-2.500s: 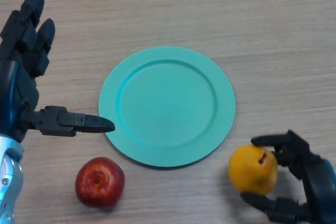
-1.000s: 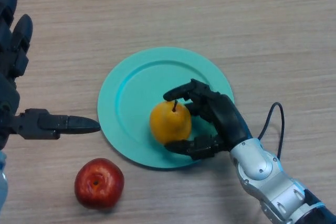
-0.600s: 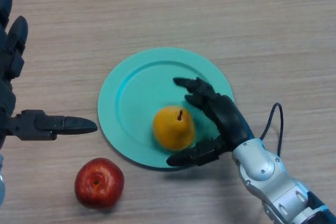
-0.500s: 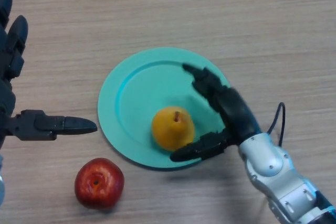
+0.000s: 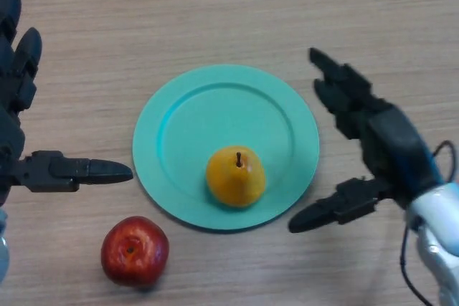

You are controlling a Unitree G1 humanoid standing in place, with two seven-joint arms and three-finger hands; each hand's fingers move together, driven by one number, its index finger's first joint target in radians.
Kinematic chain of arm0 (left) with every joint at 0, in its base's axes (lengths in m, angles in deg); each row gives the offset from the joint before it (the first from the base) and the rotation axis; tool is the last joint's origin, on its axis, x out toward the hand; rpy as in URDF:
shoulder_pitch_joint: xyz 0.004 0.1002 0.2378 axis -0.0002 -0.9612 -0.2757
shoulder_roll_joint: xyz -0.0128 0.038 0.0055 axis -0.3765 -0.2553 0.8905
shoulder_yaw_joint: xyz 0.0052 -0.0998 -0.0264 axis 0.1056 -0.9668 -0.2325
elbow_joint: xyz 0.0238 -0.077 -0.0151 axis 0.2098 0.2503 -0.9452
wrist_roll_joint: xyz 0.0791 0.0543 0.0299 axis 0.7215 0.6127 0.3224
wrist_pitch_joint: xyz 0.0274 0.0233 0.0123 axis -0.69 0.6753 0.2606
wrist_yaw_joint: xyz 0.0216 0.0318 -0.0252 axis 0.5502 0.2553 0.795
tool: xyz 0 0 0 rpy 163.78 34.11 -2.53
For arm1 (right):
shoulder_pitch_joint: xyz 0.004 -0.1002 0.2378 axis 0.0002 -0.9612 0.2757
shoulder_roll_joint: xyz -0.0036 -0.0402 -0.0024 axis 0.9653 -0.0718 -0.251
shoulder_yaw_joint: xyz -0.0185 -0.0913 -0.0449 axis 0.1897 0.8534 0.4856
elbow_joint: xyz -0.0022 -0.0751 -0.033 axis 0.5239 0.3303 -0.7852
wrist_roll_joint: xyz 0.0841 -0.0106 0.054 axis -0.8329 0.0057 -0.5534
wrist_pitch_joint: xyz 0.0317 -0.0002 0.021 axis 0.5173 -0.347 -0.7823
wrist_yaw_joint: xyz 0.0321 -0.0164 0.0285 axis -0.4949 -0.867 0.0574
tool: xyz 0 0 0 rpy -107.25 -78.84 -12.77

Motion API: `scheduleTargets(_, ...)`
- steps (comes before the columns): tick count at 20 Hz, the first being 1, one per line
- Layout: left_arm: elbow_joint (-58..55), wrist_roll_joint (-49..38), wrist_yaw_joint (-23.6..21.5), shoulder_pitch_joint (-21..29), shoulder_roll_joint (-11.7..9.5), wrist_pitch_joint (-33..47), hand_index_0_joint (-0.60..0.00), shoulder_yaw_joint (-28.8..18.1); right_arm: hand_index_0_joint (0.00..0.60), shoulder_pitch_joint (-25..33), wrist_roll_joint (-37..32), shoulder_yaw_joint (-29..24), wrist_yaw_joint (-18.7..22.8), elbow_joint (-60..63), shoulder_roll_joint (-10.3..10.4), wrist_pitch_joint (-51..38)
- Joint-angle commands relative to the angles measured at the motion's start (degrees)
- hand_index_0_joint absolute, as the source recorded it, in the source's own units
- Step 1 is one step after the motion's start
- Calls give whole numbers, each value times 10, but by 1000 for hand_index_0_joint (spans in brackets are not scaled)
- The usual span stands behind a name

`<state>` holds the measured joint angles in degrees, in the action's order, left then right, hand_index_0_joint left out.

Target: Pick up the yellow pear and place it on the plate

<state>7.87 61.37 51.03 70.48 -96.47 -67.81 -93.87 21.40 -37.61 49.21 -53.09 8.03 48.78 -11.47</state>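
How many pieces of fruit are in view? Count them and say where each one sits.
2. The yellow pear sits on the teal plate, near its front edge. The red apple lies on the table in front of the plate, towards the left. Nothing appears hidden.

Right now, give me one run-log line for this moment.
yellow pear: on round teal plate, stem up | right hand: open, right of plate | left hand: open, idle | red apple: on table
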Motion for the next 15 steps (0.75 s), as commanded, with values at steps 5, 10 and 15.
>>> scheduleTargets(5,-26,-9,15,15,-17,74,0,-13,0,-55,-50,-96,-11,-124,-33,-14)
scheduleTargets(10,-27,-9,15,27,-23,35,0,-10,0,-70,-47,-105,-21,-172,-36,32)
scheduleTargets(15,-8,18,8,29,-19,55,0,-1,0,-67,-21,-112,-29,-142,-40,-12)
